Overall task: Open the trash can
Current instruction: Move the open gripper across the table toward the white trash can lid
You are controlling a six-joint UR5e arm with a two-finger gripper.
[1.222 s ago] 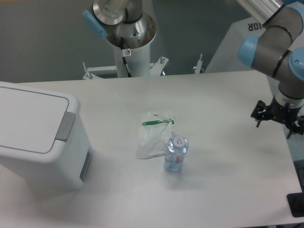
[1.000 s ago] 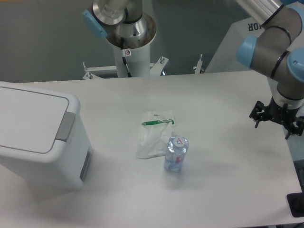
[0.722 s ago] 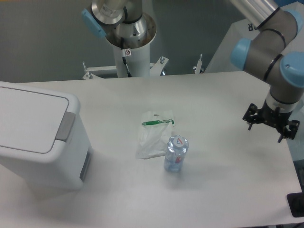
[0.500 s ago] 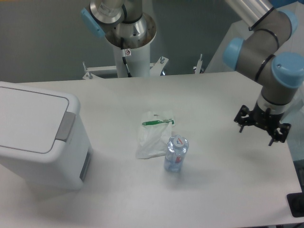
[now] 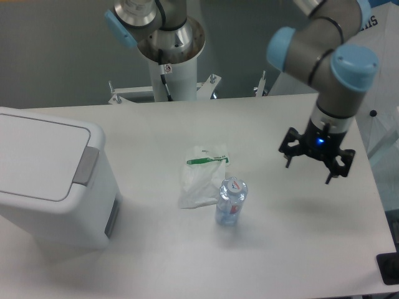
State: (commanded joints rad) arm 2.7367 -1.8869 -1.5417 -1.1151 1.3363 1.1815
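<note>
One white table [image 5: 187, 268], grey wall [image 5: 56, 50]

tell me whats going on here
A robot arm is working at a table with a white trash can on the left, its lid shut. The gripper hangs open and empty above the right side, far from the can, having moved leftward from the table's right edge over the last second. A small bag and a water bottle sit in the middle, untouched. Nothing is opened yet.
</note>
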